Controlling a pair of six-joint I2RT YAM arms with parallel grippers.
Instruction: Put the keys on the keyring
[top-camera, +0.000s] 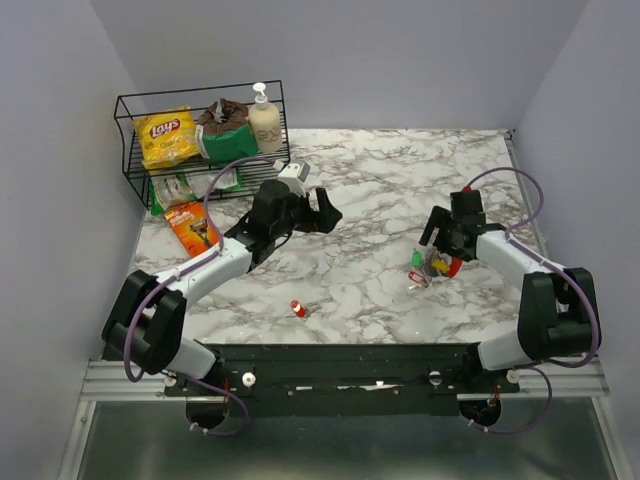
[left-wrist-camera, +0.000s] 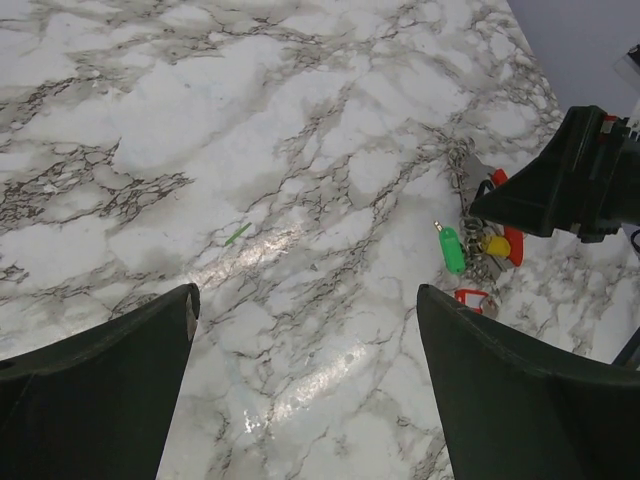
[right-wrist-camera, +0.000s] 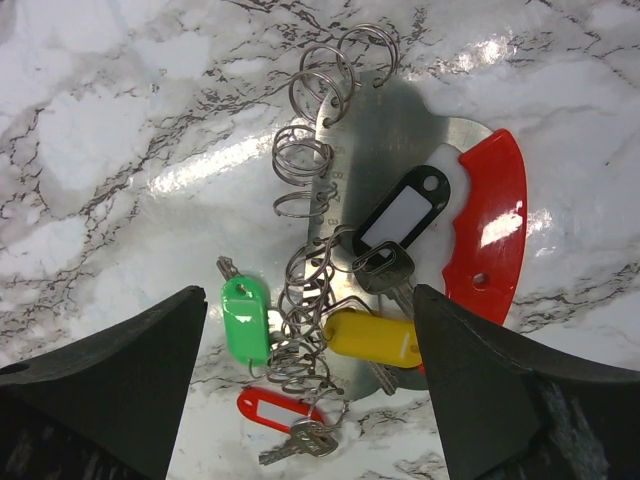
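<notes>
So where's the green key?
In the right wrist view the green key lies on the table under the right claw, left of the yellow key, beside the silver rings.

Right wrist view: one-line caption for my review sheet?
Open right gripper above the red-edged keyring, its split rings, and green, yellow, black and red tagged keys on the marble table.

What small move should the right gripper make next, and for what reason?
Probably move the right gripper a little to the right, then lower it and close on the red curved edge of the keyring, to steady it. Its jaws stand open right above the keyring and hold nothing. One red-headed key lies apart on the marble table, nearer the open left gripper.
</notes>
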